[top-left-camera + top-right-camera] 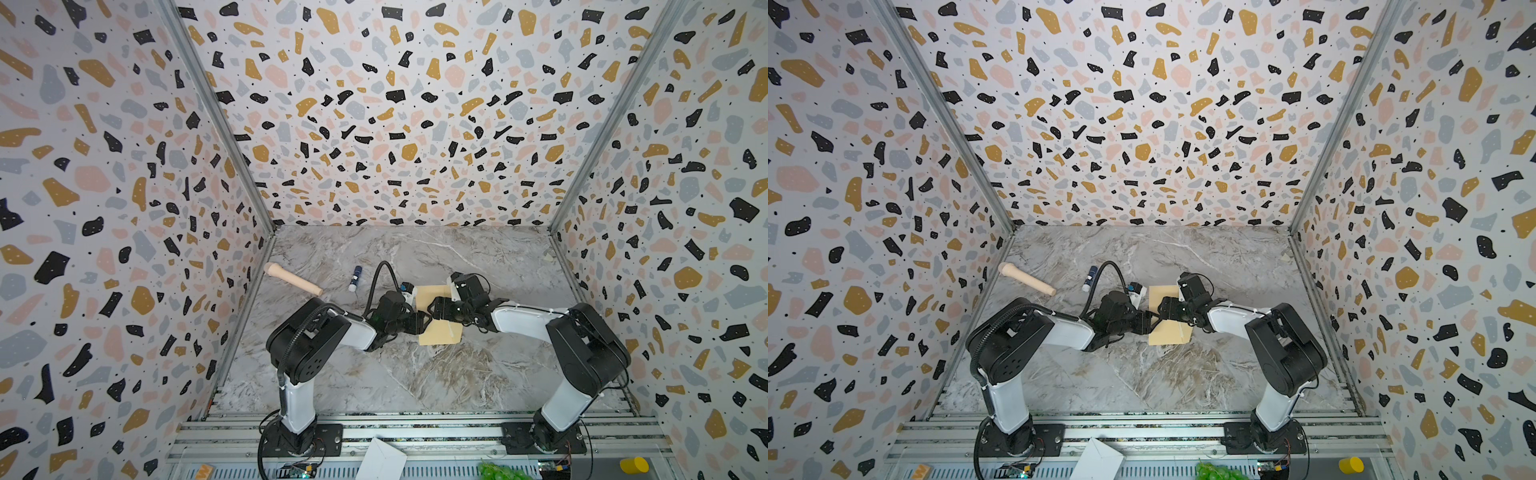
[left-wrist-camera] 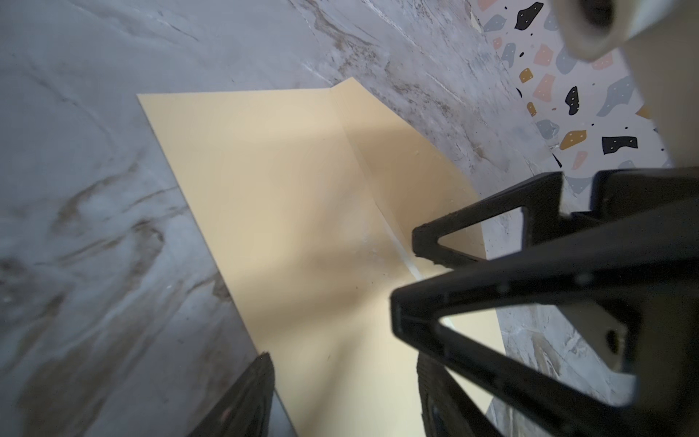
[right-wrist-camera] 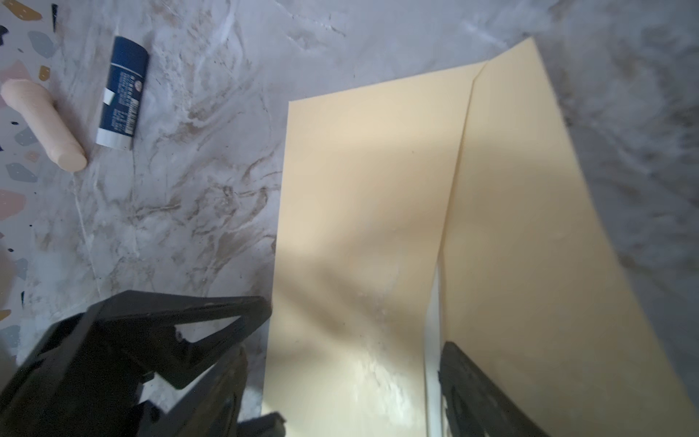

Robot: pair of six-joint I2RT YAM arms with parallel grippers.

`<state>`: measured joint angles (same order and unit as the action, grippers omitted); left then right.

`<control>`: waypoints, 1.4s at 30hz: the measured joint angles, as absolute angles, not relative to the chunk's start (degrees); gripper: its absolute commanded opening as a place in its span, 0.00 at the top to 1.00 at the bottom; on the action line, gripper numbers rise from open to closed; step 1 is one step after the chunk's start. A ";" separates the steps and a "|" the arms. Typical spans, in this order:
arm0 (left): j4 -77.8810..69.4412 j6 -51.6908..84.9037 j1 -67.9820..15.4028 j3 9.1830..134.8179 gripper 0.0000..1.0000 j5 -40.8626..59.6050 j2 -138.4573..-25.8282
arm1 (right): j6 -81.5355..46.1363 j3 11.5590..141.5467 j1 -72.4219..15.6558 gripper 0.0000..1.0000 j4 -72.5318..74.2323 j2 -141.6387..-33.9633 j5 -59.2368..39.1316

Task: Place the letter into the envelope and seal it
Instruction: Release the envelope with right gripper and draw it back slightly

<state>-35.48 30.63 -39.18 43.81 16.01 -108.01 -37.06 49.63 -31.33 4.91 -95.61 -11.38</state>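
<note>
Envelope [image 1: 440, 333] lies flat on the marble tabletop [image 1: 374, 374] at centre, both arms meeting over it. Flap [image 3: 529, 227] is on the right arm's side, tilted up off the body, not pressed down. Letter not in plain sight; a thin pale strip [image 3: 431, 355] along the flap fold could be its edge, can't confirm.

Left gripper [image 2: 340, 397]: jaws roughly half apart, low over the envelope body, nothing clamped. Right gripper [image 2: 410, 278]: jaws wide, tips at the fold line, one finger [image 3: 476, 389] next to the raised flap, no grip on it that I can see.

Risks:
- Nothing pins the envelope, so a push on the flap likely slides or spins it on the smooth marble.
- The two grippers are nearly touching, so a fold sweep could knock fingers together.
- Whitish smear [image 3: 382, 372] on the body looks like glue; a pad dragging through it could stick and lift the paper.
- Flap may come down skewed or spring back if pressed at one spot only.

Glue stick [image 1: 356, 277] and wooden rod [image 1: 293, 281] lie close together, far left.
</note>
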 measured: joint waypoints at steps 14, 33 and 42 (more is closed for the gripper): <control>-32.01 30.70 -39.18 43.57 0.37 15.35 -105.95 | -34.72 41.80 -30.22 0.19 0.60 -77.17 -10.85; -27.24 30.85 -39.18 40.01 0.30 14.52 -96.01 | -35.07 37.87 -30.22 0.18 3.73 -81.43 -13.76; -27.29 31.20 -39.18 38.87 0.30 14.96 -98.15 | -35.53 38.22 -30.22 0.18 4.78 -84.97 -13.93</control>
<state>-27.29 31.20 -39.18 38.87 14.96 -98.15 -35.53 38.22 -30.22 4.78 -84.97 -13.93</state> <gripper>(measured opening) 0.701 0.818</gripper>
